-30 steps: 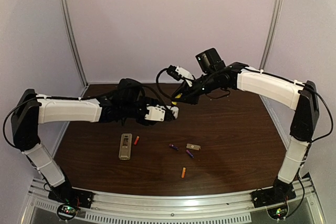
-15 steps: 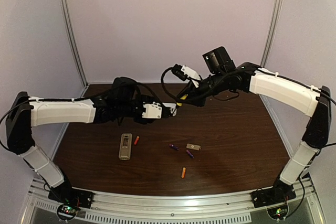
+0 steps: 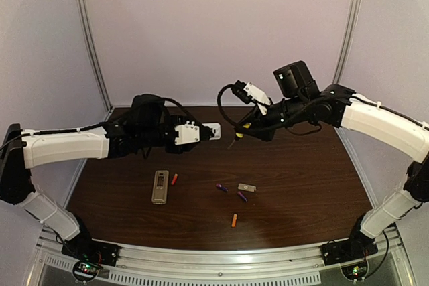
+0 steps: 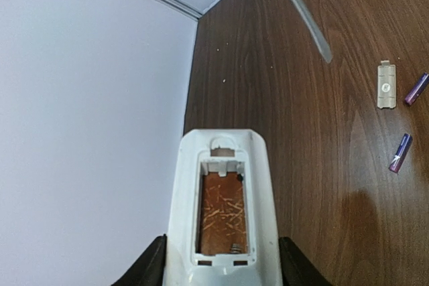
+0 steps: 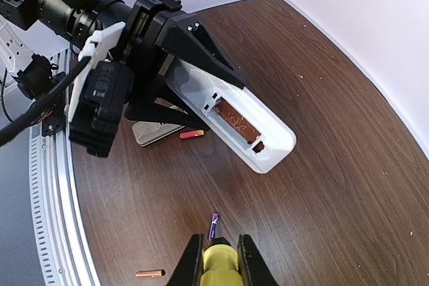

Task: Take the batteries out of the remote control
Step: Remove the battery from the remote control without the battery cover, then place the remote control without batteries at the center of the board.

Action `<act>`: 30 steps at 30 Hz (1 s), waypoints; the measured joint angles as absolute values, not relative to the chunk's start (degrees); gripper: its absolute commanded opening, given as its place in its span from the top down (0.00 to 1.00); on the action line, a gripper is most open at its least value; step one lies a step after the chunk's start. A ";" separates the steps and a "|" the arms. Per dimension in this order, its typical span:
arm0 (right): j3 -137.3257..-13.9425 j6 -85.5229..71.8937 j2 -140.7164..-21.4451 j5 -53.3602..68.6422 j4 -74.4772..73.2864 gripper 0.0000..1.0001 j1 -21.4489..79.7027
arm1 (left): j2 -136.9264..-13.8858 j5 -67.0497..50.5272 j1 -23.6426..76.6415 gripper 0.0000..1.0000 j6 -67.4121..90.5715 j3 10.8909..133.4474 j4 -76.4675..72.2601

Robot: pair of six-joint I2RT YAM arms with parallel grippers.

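Observation:
My left gripper (image 3: 203, 130) (image 4: 221, 249) is shut on a white remote control (image 3: 212, 128) (image 4: 225, 165) held in the air, its battery bay uncovered and empty. My right gripper (image 3: 245, 125) (image 5: 219, 240) is shut on a yellow-handled screwdriver (image 5: 220, 264) whose shaft (image 4: 305, 15) points down, clear of the remote (image 5: 236, 124). Batteries lie on the table: a red one (image 3: 174, 179) (image 5: 192, 134) beside a grey remote (image 3: 159, 186), two purple ones (image 3: 221, 187) (image 3: 242, 196) (image 4: 400, 152) (image 4: 415, 89) and an orange one (image 3: 234, 220) (image 5: 149, 273).
A small beige cover plate (image 3: 247, 187) (image 4: 385, 85) lies beside the purple batteries. The brown table (image 3: 301, 179) meets white walls at the back and sides. A metal rail (image 3: 221, 259) with both arm bases runs along the near edge.
The two arms have drawn apart. My left gripper carried the white remote back and to the left; my right gripper carried the screwdriver to the right.

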State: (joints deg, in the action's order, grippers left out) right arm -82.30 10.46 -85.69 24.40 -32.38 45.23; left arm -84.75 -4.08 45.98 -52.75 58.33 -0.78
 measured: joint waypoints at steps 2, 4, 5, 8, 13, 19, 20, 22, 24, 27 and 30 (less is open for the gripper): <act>-80.88 8.86 -83.72 22.98 -32.23 1.00 45.69 | -84.29 -4.14 45.98 1.00 -50.54 58.33 -0.73; -79.31 7.11 -81.71 21.61 -31.77 1.00 46.19 | -84.20 -4.45 45.98 1.00 -48.18 58.33 -0.67; -78.41 6.15 -80.73 20.75 -31.42 1.00 46.50 | -84.23 -4.75 45.98 1.00 -46.72 58.33 -0.60; -74.81 1.89 -77.54 17.74 -29.89 1.00 47.83 | -84.71 -5.13 45.98 1.00 -41.78 58.43 -0.97; -68.45 -6.94 -73.82 12.21 -26.65 1.00 50.85 | -88.07 -3.60 45.98 1.00 -34.00 58.74 -4.78; -62.61 -15.94 -72.60 8.47 -22.44 1.00 53.89 | -94.39 -1.08 45.95 1.00 -25.21 60.95 -8.84; -61.76 -17.10 -72.31 7.94 -21.91 1.00 54.26 | -95.66 -0.47 45.95 1.00 -23.49 61.54 -9.34; -60.71 -18.74 -71.92 7.20 -21.19 1.00 54.81 | -97.65 0.64 45.95 1.00 -20.40 62.33 -10.33; -60.12 -20.05 -71.53 6.31 -20.71 1.00 55.20 | -99.68 1.72 45.76 1.00 -17.23 62.65 -11.90; -59.77 -21.04 -71.07 5.02 -20.05 1.00 55.37 | -102.21 2.15 45.30 1.00 -13.43 62.65 -14.06; -59.24 -21.34 -70.37 3.81 -19.79 1.00 55.42 | -104.75 2.07 44.69 1.00 -10.94 62.65 -15.68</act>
